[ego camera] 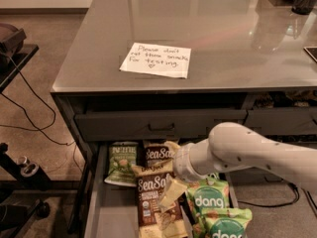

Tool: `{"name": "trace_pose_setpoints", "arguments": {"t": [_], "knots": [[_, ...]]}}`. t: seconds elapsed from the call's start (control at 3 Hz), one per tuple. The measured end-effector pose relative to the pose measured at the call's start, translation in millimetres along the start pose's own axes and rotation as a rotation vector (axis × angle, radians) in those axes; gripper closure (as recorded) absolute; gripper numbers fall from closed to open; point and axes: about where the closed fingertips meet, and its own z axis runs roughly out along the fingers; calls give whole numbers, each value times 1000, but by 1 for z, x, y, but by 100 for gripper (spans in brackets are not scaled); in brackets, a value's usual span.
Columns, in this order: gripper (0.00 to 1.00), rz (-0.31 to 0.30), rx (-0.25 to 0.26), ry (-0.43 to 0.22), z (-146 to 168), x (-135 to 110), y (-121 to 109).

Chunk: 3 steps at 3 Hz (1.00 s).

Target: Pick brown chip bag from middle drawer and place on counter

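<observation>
The brown chip bag (pixel 150 198) lies flat in the open middle drawer (pixel 106 214), its white "SeaSalt" lettering facing up. A smaller bag of the same kind (pixel 157 154) lies just behind it. My white arm reaches in from the right. My gripper (pixel 168 168) is down in the drawer over the bag's upper right corner. Its pale fingers stand apart, one finger (pixel 172 191) above the bag's right side and the other at the smaller bag's top. It is open and holds nothing. The counter (pixel 213 29) above bears the white note (pixel 156 60).
Two green "dang" bags (pixel 211 200) (pixel 226 226) lie right of the brown bag, under my arm. A pale green-and-white bag (pixel 121 160) lies at the drawer's back left. A shut drawer with a bar handle (pixel 161 126) sits above. A black stand with cables (pixel 20 172) is at left.
</observation>
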Motion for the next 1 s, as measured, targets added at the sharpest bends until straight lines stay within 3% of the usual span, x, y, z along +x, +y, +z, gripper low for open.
{"name": "trace_pose_setpoints", "arguments": {"t": [0.33,0.67,1.0], "knots": [[0,-103,-63,16,63,38,-13],[0,-63,-122,-12,107,82,-20],[0,-24,-164,-29,130,97,-8]]}}
